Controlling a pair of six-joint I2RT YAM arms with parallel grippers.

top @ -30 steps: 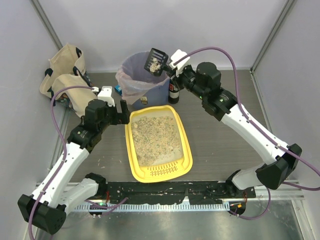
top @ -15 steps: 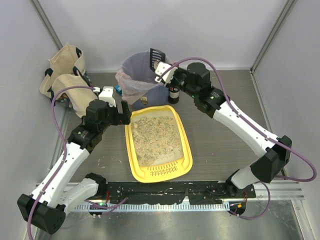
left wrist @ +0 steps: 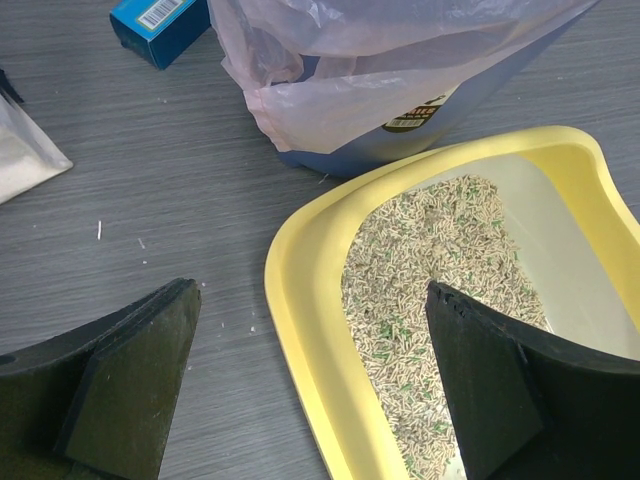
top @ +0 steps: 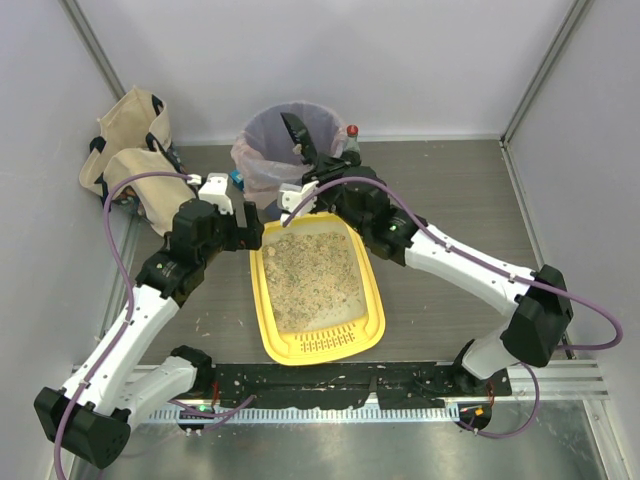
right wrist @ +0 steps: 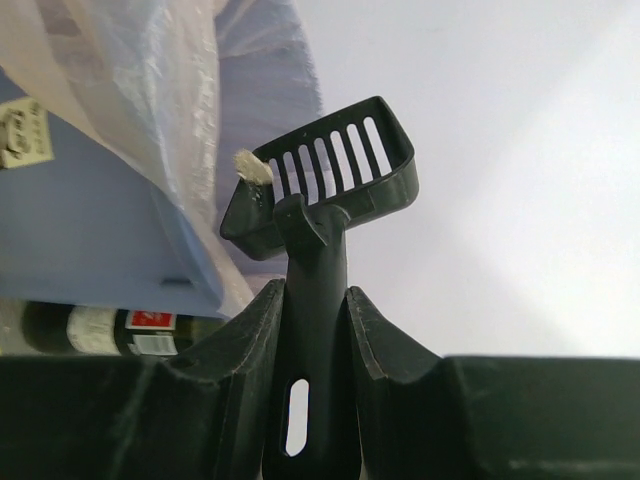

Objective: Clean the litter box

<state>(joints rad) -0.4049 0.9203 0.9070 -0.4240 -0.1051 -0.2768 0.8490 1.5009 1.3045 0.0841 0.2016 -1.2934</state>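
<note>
Desk (top: pixel 450 200) with the yellow litter box (top: pixel 268 300) lying flat on it, directly beneath the two hands. The left hand (left wrist: pixel 310 330) hangs wide open and holds nothing, its fingers straddling the box's far left rim without touching it. The right hand (right wrist: pixel 312 300) is clamped narrow on the handle of a black slotted scoop (right wrist: pixel 330 190). Just beyond both hands stands the blue bin (top: pixel 300 185) with its clear liner (left wrist: pixel 330 70). From overhead the scoop head appears to sit over the bin's mouth, clear of the liner. A dark bottle (right wrist: pixel 110 330) stands close behind the right hand. One pale clump (right wrist: pixel 252 166) clings to the scoop's rim. Likely faults:

- The clump may drop onto the desk or back among the granules (left wrist: pixel 430 260) if the scoop leaves the bin unshaken.
- The scoop's edge may snag the loose liner and drag the bin.
- A sweep of the right arm may topple the bottle.
- The unheld box may slide when the scoop digs in.
</note>
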